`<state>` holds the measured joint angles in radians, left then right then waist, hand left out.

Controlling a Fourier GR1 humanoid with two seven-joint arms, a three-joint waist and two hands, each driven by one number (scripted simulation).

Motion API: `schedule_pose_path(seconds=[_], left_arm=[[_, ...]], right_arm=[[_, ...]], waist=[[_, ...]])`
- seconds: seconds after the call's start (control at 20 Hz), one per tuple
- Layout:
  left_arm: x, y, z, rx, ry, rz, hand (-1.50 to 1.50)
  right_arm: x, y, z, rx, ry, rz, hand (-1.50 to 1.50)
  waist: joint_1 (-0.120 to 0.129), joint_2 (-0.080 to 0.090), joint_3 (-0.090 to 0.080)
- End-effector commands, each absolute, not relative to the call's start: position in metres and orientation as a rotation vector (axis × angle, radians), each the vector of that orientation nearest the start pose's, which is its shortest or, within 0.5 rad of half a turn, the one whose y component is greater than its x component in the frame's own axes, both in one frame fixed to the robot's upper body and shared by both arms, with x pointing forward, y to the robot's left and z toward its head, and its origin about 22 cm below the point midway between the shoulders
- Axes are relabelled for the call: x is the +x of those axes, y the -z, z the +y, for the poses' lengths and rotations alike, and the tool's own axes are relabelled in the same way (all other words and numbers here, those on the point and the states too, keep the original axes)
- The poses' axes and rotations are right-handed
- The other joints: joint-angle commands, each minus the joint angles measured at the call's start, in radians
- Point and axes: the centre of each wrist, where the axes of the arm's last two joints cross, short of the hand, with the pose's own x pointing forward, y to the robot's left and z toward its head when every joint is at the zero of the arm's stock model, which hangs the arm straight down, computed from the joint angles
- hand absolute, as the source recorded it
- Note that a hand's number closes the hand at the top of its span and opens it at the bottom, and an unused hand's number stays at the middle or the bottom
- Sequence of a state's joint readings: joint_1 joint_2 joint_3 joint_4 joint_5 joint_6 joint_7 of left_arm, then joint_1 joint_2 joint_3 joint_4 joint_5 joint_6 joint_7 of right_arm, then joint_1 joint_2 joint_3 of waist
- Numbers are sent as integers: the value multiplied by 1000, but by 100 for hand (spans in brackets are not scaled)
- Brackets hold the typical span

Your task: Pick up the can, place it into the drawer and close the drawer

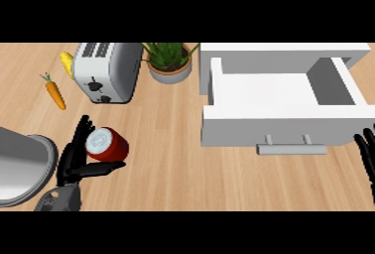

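Our black left hand (77, 158) curls round the red cylindrical can with the silver lid (107, 144), well left of the open white drawer (282, 124). We should lift it upright (right hand (365, 151) rests open beside the drawer) before crossing.

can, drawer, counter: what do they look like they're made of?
Can: likely metal, from its pale silvery lid; red side, maybe paint or a label.
Drawer: flat matte white, painted wood or plastic, can't tell; its grey bar handle looks metallic.
Counter: light wood, or wood-look laminate, with visible grain lines.
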<state>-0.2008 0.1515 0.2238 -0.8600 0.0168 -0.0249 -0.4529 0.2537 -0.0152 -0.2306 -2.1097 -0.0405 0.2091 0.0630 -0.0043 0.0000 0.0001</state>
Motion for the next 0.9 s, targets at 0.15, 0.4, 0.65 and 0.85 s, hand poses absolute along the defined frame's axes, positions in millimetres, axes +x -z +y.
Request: schedule_pose_path(seconds=[0.15,0.4,0.65,0.85], left_arm=[[288,87,303,143,-55,-1525,-150],[291,99,293,112,-25,-1523,-150],[291,101,279,112,-12,-1555,-150],[289,98,277,52,-15,-1578,150]], right_arm=[[158,-102,-306,-171,-30,-1795,-150],[172,-86,-298,-164,-16,-1803,-150],[146,-83,-294,-155,-15,-1808,-150],[143,-91,-293,-162,15,-1817,-150]], waist=[[-1,0,0],[-1,1,0],[-3,0,0],[-2,0,0]])
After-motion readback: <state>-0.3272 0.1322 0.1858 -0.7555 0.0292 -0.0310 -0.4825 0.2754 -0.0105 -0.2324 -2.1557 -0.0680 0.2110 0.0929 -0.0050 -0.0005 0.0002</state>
